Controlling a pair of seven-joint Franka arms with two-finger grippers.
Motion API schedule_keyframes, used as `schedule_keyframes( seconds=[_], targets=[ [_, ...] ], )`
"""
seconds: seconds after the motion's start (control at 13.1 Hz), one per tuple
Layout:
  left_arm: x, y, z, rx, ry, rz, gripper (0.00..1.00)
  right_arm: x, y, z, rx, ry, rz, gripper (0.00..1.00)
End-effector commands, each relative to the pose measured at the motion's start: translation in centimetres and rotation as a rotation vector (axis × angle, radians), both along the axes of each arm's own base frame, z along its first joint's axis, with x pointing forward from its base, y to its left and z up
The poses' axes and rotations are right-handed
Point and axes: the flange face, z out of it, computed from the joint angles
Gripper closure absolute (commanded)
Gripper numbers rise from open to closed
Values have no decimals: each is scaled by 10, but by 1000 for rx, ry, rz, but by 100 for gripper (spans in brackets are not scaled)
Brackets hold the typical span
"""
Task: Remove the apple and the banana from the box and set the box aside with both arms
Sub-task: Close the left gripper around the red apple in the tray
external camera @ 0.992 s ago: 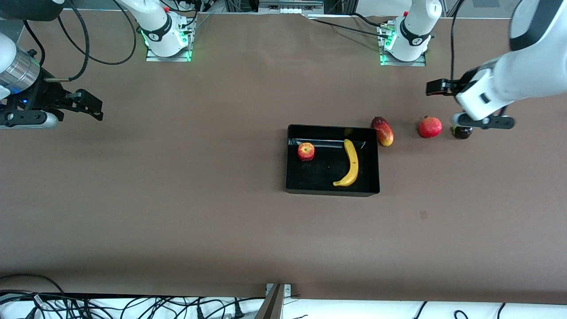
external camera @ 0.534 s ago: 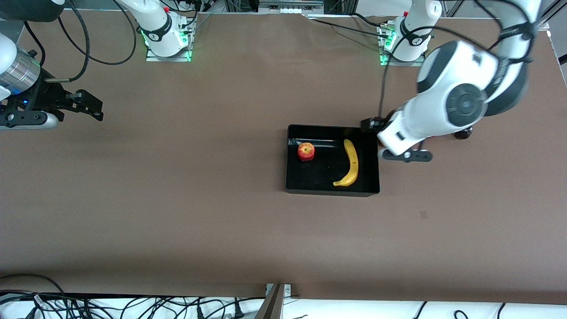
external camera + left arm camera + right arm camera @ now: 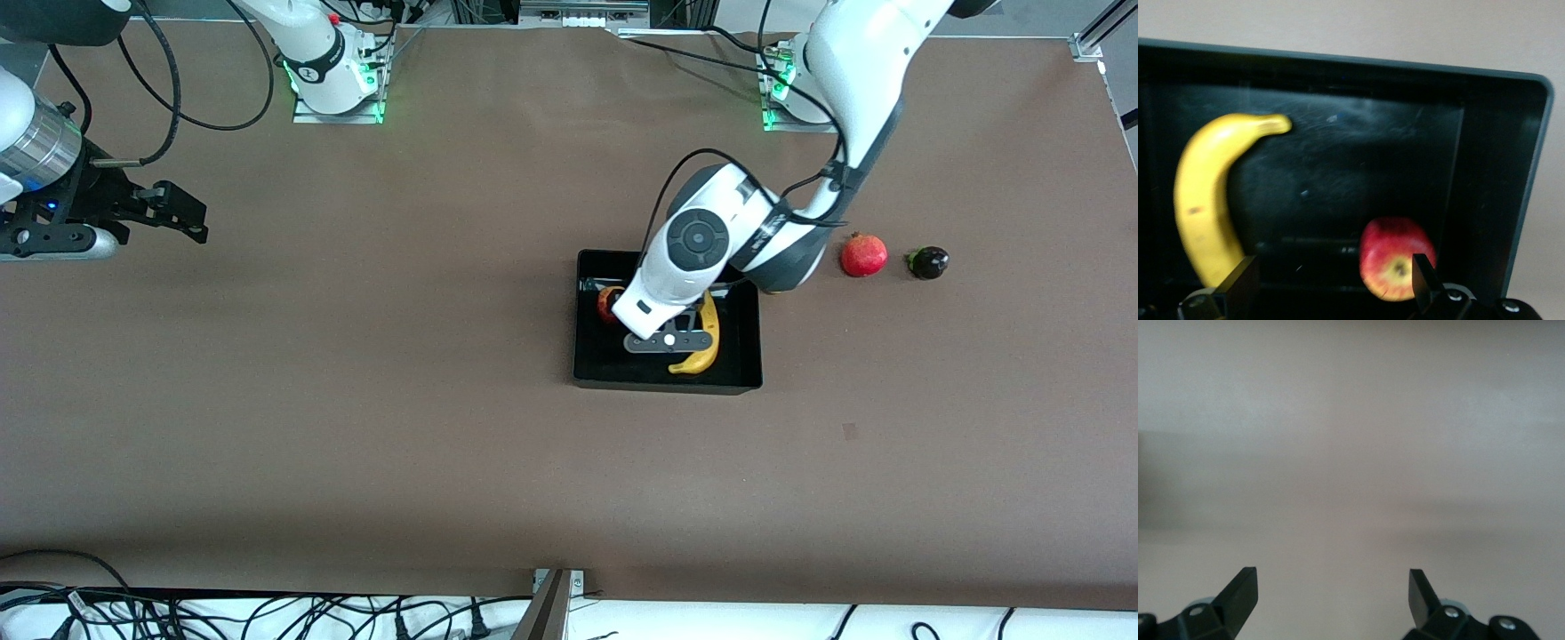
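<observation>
The black box (image 3: 667,383) lies at the table's middle. In it are the red apple (image 3: 606,303) and the yellow banana (image 3: 709,348), both partly hidden by my left arm. My left gripper (image 3: 669,342) is over the box, open and empty. In the left wrist view the gripper (image 3: 1331,287) is over the box floor (image 3: 1358,153), between the banana (image 3: 1201,200) and the apple (image 3: 1395,257), and holds nothing. My right gripper (image 3: 188,218) waits open and empty over bare table at the right arm's end; the right wrist view shows it (image 3: 1331,597) open.
A round red pomegranate (image 3: 864,255) and a small dark fruit (image 3: 929,262) lie on the table beside the box toward the left arm's end. The left arm's elbow covers the table next to the box. Cables run along the table's near edge.
My left arm has swung from over the dark fruit, past the pomegranate, to over the box. The right arm has not moved. The apple and banana stay in the box.
</observation>
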Motion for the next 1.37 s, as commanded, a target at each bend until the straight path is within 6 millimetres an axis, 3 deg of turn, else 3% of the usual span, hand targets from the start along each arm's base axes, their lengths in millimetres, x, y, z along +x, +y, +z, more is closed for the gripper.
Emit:
schedule_keyframes(
  seconds=[0.0,0.15,0.31,0.46,0.76,0.84,0.92,0.99,1.14,1.3],
  targets=[
    [2,-5,-31,-43,-48,7,0,1,-1,3,4,-5,1,0],
    [-9,-16,-51,-36,-21,26,0,1,-1,3,4,-5,1,0],
    [-21,-35,-54,-35,-15,34,0,1,-2,3,4,-5,1,0],
    [-28,-37,-70,-25,10,28,0,1,-2,3,4,-4,-1,0],
    [-32,-39,-80,-17,18,8,0,1,-1,3,4,-5,1,0],
    [-29,-35,-77,-15,19,7,37,1,-1,3,4,-5,1,0],
    [-27,-33,-78,-14,21,11,58,1,-1,3,4,-5,1,0],
    [-26,-30,-77,-10,23,12,72,1,-1,3,4,-5,1,0],
    [-26,-26,-69,14,40,13,75,1,-1,3,4,-5,1,0],
    [-14,-10,-34,40,47,40,74,1,-1,3,4,-5,1,0]
  ],
)
